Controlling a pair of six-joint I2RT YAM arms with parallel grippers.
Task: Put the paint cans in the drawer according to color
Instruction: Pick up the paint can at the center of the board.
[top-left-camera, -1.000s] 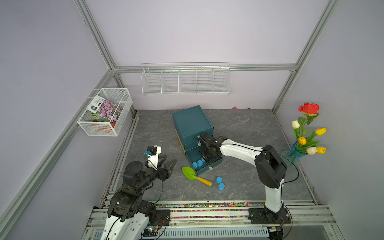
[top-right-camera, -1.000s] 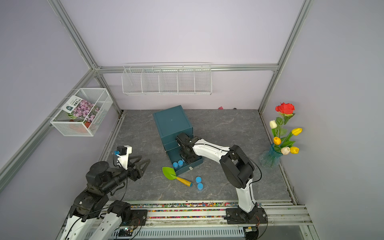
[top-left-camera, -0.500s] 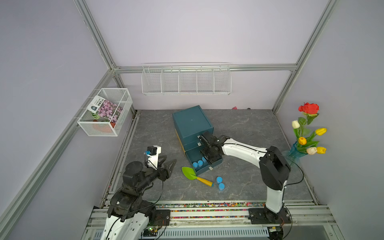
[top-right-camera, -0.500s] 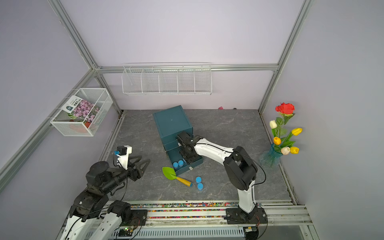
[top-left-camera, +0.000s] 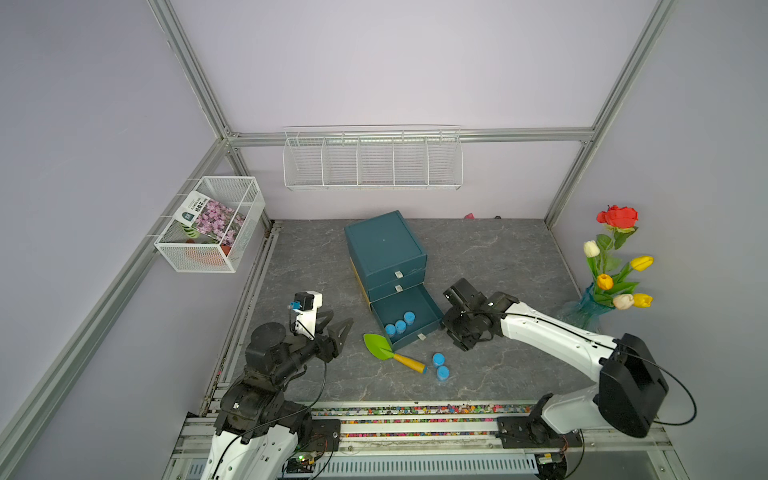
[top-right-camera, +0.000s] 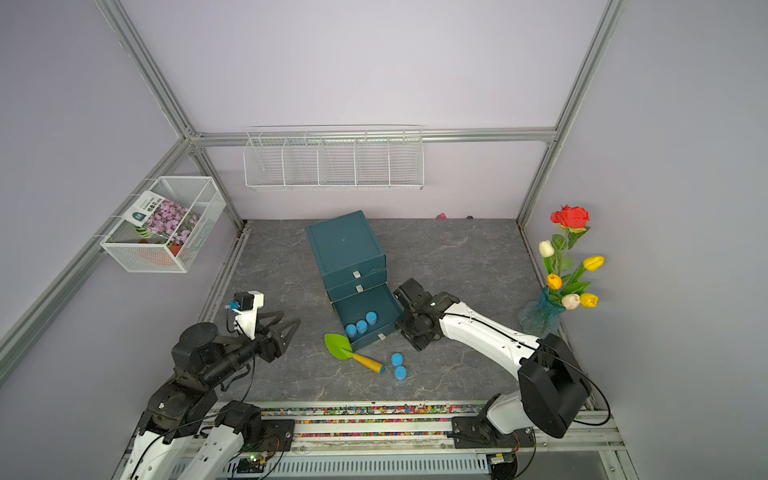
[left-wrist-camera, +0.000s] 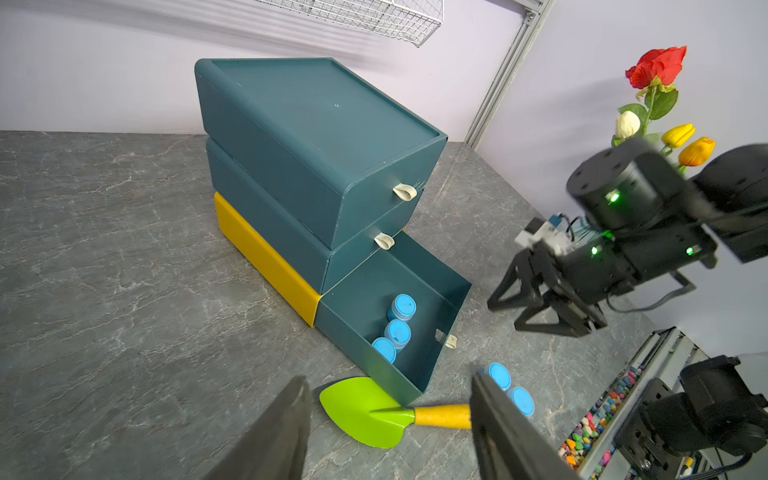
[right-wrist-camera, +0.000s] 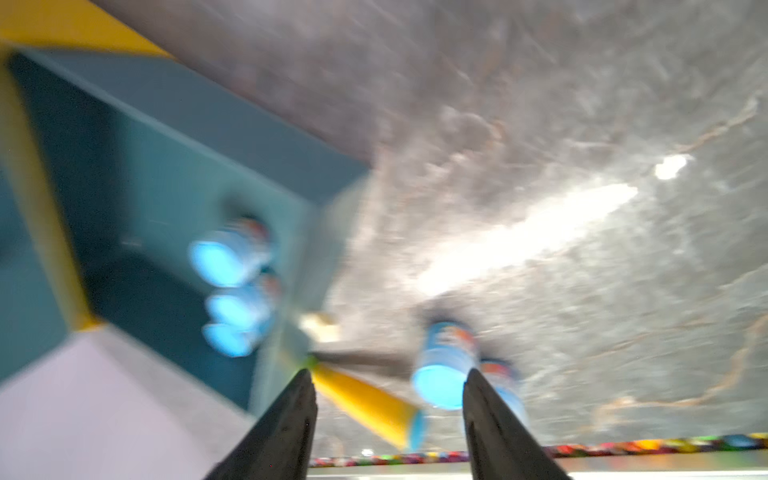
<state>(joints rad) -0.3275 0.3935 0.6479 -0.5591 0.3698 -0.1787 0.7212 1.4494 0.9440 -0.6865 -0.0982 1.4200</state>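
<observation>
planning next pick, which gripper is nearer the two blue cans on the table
Right. The right gripper hangs behind the cans, beside the drawer; the left gripper sits farther, past the trowel.

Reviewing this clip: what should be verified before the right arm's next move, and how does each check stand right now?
1. Right pincer open and empty: ok.
2. Bottom drawer pulled open: ok.
3. Drawer holds one colour only: ok, three light blue cans.
4. All cans stowed: not ok, two light blue cans stand on the table by the trowel handle.
5. Gap between those two for a finger: cannot tell.
6. Left pincer clear of the drawer: ok, open and empty.
</observation>
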